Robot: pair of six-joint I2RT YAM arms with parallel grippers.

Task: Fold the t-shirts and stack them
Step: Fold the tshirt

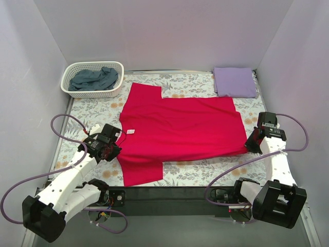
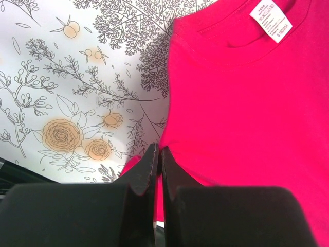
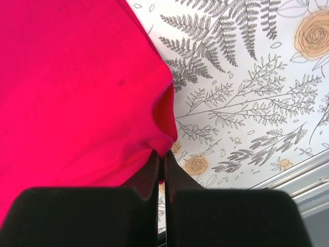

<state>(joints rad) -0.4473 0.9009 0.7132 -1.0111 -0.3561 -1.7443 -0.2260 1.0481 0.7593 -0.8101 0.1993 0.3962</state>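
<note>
The crimson red t-shirt [image 1: 180, 126] lies spread flat on the floral table cover, collar to the left and hem to the right. My left gripper [image 1: 117, 149] [image 2: 159, 152] is shut on the red t-shirt [image 2: 247, 92] at its shoulder edge, close to the collar with its white label [image 2: 271, 19]. At the near right hem corner, my right gripper [image 1: 249, 145] [image 3: 162, 156] is shut on a puckered bit of the red cloth [image 3: 72, 87]. A folded pale lavender t-shirt [image 1: 235, 81] rests at the back right. A slate blue-grey t-shirt [image 1: 95, 78] lies crumpled in the basket.
A white plastic basket [image 1: 92, 94] stands at the back left corner. Plain walls close in the table on three sides. The table's metal edge rail [image 3: 300, 175] runs just right of my right gripper. The floral cover [image 1: 92, 110] shows around the red shirt.
</note>
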